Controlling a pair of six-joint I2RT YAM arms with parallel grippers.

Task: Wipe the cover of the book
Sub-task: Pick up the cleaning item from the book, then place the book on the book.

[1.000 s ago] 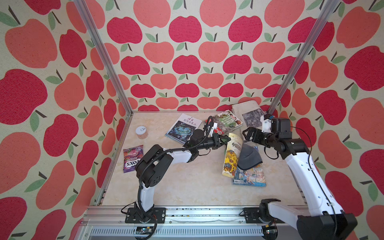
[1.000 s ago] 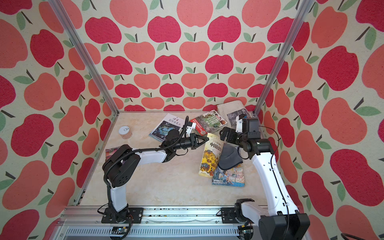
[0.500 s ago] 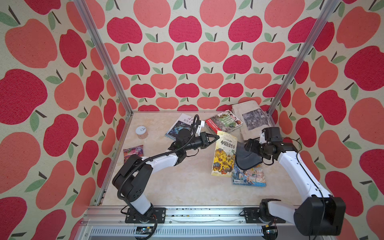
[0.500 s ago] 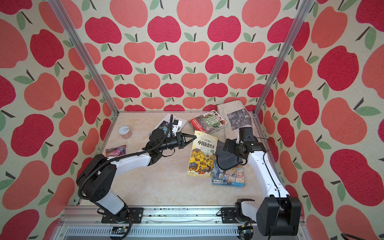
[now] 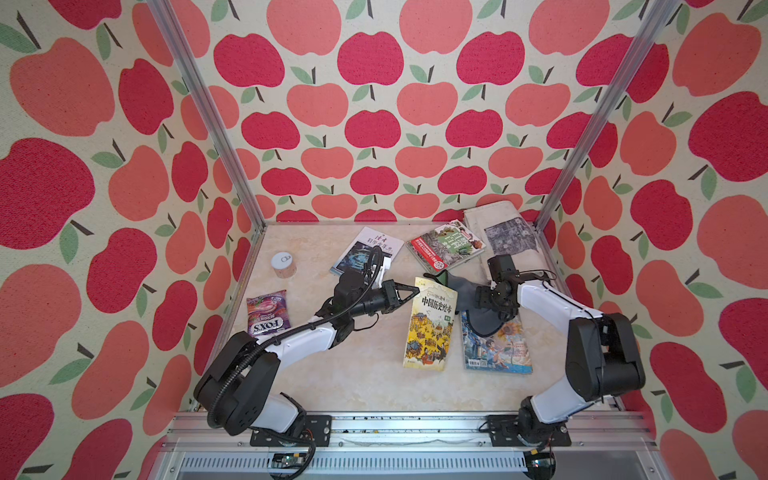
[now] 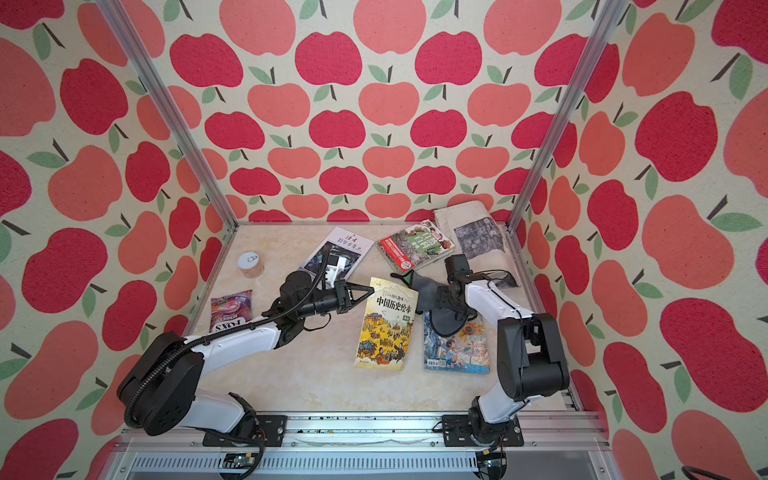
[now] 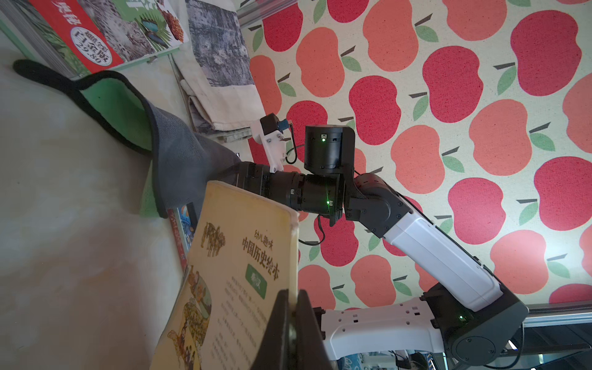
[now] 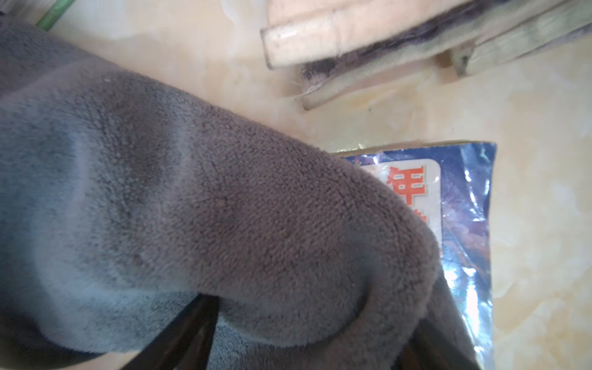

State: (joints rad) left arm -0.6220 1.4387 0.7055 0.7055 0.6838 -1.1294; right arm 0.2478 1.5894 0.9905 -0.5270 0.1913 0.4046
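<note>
Midway across the counter lies the yellow book, cover up. Its far corner is pinched in the left hand, whose jaws are closed tight on the edge and tilt that side up off the surface. Just beside it, the right hand sits over a grey cloth that drapes onto a blue book. The right wrist view shows the cloth bunched between its spread fingers; whether they grip it cannot be told.

Beige table holds 4 books, candy bag, jar, folded tote.
</note>
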